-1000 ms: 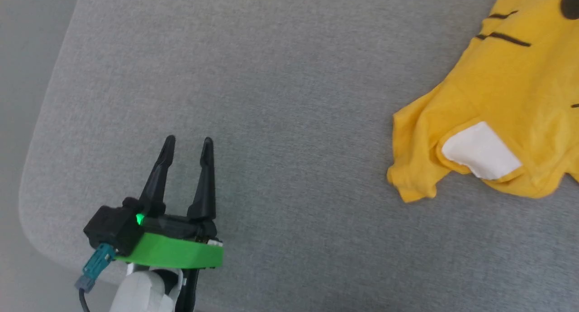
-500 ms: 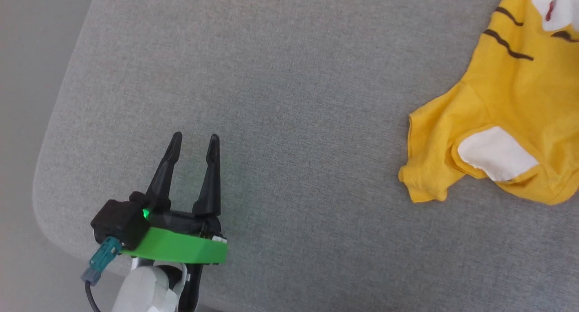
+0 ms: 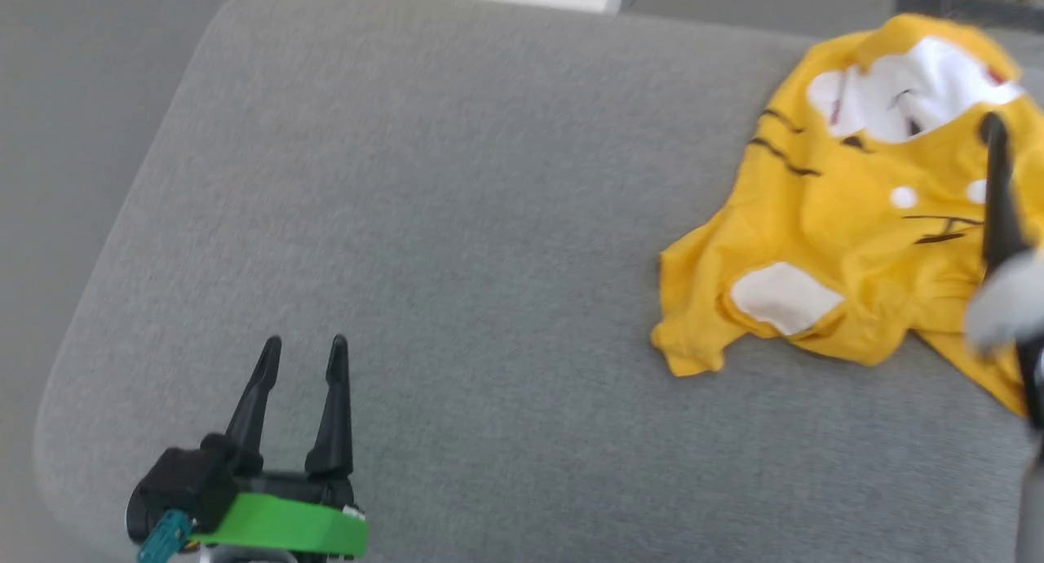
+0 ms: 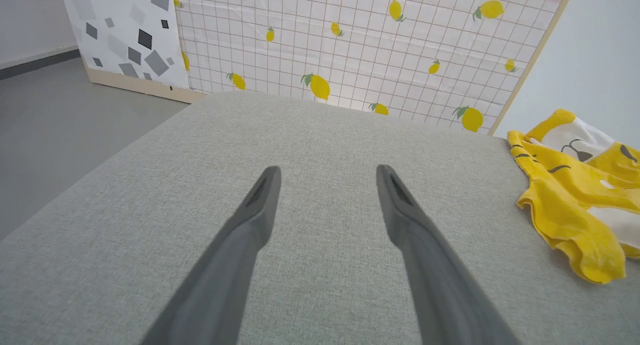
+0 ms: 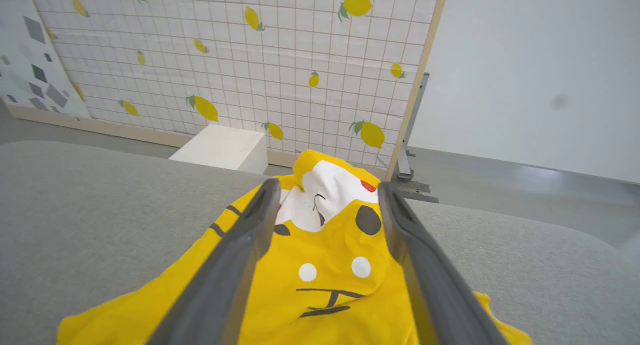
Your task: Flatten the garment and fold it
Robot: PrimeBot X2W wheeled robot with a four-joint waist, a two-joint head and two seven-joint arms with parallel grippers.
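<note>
The garment [image 3: 856,245] is a bright yellow T-shirt with a cartoon cat face, lying crumpled at the table's right side. The white muzzle patch is bunched at the far end and one sleeve points left. It also shows at the right of the left wrist view as the garment [image 4: 565,205]. My right gripper [image 5: 328,186] hovers open well above the garment [image 5: 330,290] with nothing pinched. One blurred right finger [image 3: 997,188] shows in the head view. My left gripper [image 3: 303,349] stands open over bare cloth at the near left, far from the shirt, and shows as the left gripper [image 4: 327,170] in its own view.
The grey padded table [image 3: 489,220] has rounded corners at the near left and far left. Beyond its far edge are a white box [image 5: 222,147], a lemon-print grid screen [image 4: 350,45] and a metal stand foot [image 5: 407,177] on the grey floor.
The head camera has shifted. The garment's far part, stretched upward before, now lies heaped on the table. A right finger has come into view at the right edge. The left gripper stays open.
</note>
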